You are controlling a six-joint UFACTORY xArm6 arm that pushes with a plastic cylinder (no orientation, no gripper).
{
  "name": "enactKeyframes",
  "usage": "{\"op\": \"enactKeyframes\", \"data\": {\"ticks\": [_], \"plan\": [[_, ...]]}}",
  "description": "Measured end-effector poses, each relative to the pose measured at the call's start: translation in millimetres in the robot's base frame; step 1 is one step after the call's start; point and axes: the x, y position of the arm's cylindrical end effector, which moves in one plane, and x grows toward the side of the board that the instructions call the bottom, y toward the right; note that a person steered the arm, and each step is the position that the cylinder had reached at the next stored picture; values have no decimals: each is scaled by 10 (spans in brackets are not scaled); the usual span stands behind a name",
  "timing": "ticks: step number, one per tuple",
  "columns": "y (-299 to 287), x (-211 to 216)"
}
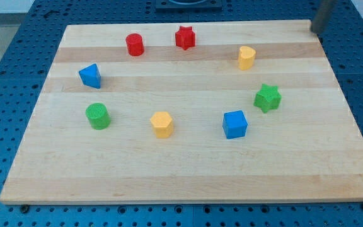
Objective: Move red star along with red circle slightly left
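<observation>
The red star (184, 37) stands near the top edge of the wooden board (188, 170), a little right of the red circle (135, 45). The two red blocks are apart, with a gap between them. My tip (316, 31) is the lower end of a blurred dark rod at the board's top right corner, far to the right of the red star and touching no block.
A blue triangle (90, 75) and a green circle (97, 116) are at the left. A yellow hexagon (161, 124) and a blue cube (235, 124) are lower middle. A green star (267, 98) and a yellow heart-like block (246, 57) are at the right.
</observation>
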Motion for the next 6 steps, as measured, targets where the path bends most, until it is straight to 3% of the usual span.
{"op": "enactKeyframes", "data": {"ticks": [1, 3, 6], "plan": [[-72, 0], [-1033, 11], [-1918, 234]]}}
